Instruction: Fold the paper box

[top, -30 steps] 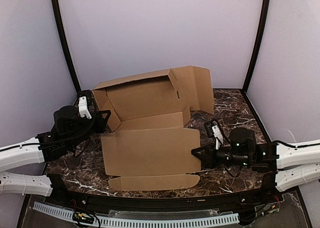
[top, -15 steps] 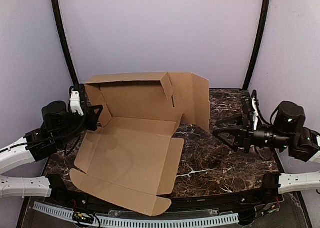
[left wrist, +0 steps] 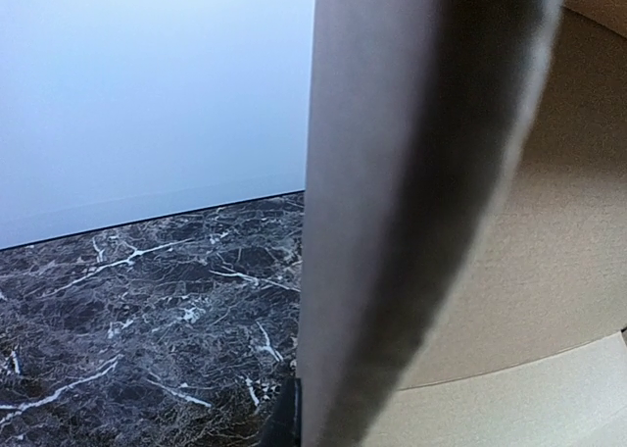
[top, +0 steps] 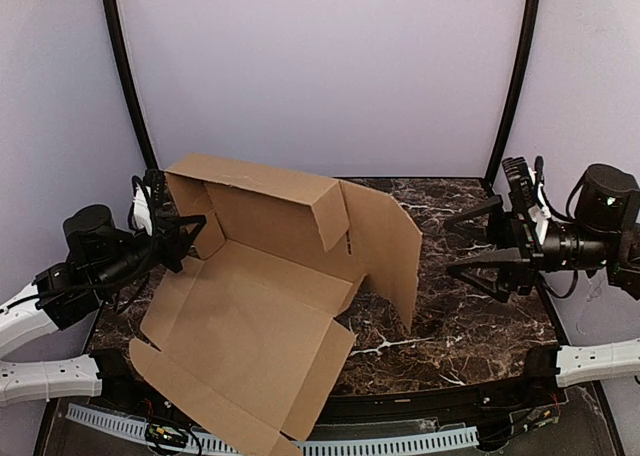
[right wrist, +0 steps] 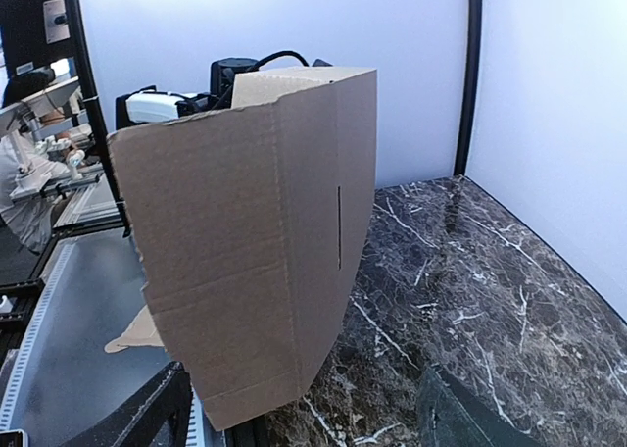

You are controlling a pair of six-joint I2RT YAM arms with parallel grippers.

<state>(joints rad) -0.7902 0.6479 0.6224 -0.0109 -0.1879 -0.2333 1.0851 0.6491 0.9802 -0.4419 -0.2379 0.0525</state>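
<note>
Paper box (top: 262,306) is held up above the table's (top: 450,331) left half, overhanging its near edge. Looks light and floppy; grip creased walls. Left gripper (top: 188,232) clamps the box's side wall; right gripper (top: 470,244) gapes empty over the table's right.

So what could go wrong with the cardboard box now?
Only the left gripper holds the paper box, by one side flap, so it could twist or slip free. Its near corner hangs past the table edge and might catch there. The right gripper is open and apart, giving no support.
</note>
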